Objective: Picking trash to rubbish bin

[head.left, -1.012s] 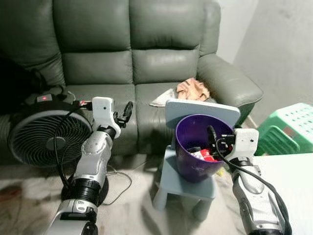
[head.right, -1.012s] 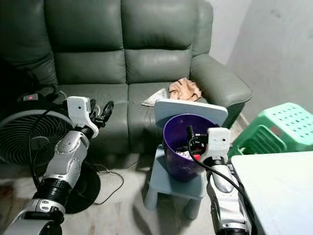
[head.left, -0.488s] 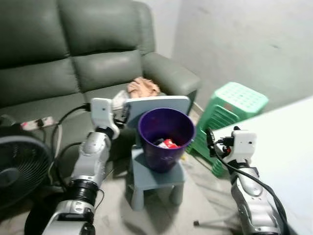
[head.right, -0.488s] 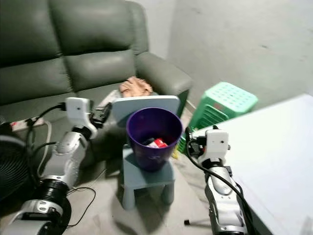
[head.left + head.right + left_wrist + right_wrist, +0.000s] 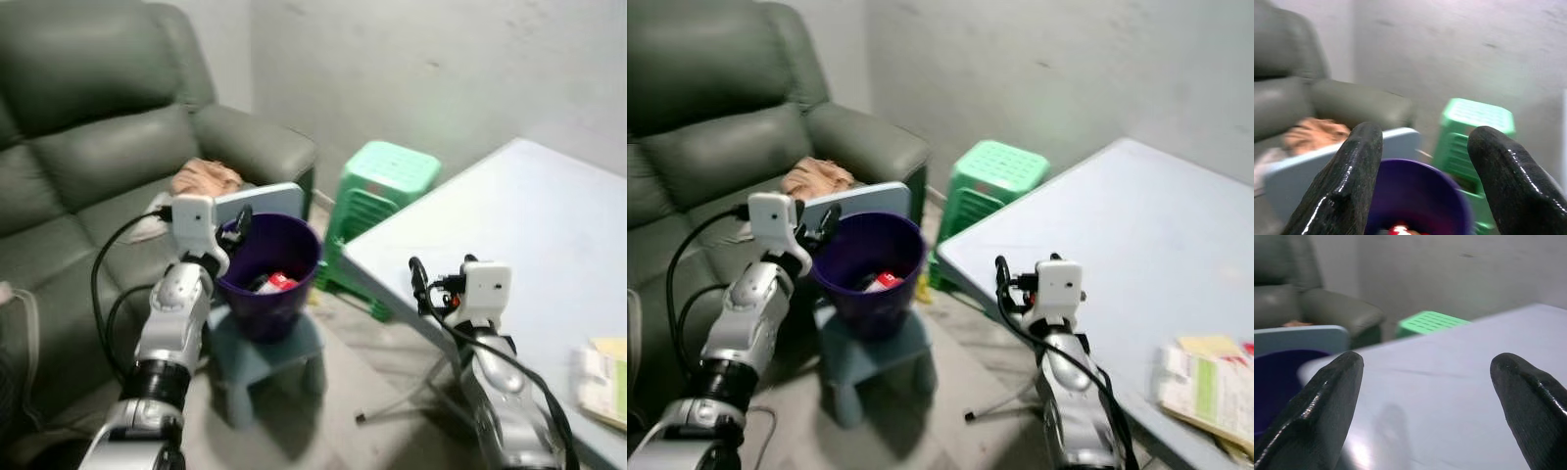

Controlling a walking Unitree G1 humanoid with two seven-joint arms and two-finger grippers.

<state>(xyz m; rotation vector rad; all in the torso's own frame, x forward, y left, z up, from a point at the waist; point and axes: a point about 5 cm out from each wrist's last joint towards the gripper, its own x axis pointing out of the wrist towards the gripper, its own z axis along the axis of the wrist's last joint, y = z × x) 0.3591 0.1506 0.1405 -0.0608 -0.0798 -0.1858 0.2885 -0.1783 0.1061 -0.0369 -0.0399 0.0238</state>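
Note:
A purple rubbish bin stands on a small blue chair in front of the sofa, with a red and white piece of trash inside. My left gripper hovers open at the bin's near rim; in the left wrist view its fingers are apart with nothing between them. My right gripper is open and empty at the near edge of the white table, which spreads out under it. Paper trash lies on the table at the far right.
A green plastic stool stands between the bin and the table. The grey-green sofa carries a crumpled tan cloth. The table's thin metal leg reaches the floor beside my right arm. A bare grey wall lies behind.
The camera has swung right: the fan and most of the sofa have left the view and the table has come in. My right gripper showed against the bin before and now shows against the table.

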